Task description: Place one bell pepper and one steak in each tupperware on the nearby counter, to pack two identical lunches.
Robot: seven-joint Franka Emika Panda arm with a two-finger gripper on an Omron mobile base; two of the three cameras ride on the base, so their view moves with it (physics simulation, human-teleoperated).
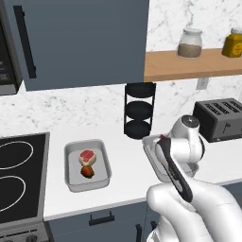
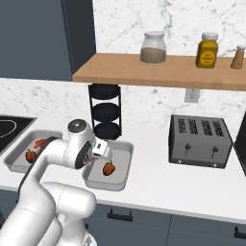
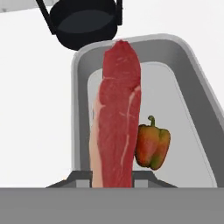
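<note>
Two grey tupperware trays sit on the white counter [image 1: 125, 165]. The left tupperware [image 1: 71, 182] holds a steak [image 1: 87, 156] and a bell pepper [image 1: 87, 172]. The right tupperware [image 2: 122, 178] holds one red-green bell pepper [image 2: 109, 168]. My gripper [image 3: 111, 180] hangs over this right tupperware [image 3: 192, 87], shut on a second steak [image 3: 118, 118]. That long red steak hangs from the fingers above the tray, just left of the pepper [image 3: 152, 146]. In the left base view my arm hides most of the right tupperware [image 1: 150, 152].
A black three-tier rack [image 1: 139, 108] stands at the wall just behind the right tupperware. A dark toaster [image 2: 199, 140] is to the right, a black stovetop [image 1: 19, 175] to the left. A wooden shelf [image 2: 158, 72] with jars hangs above the counter.
</note>
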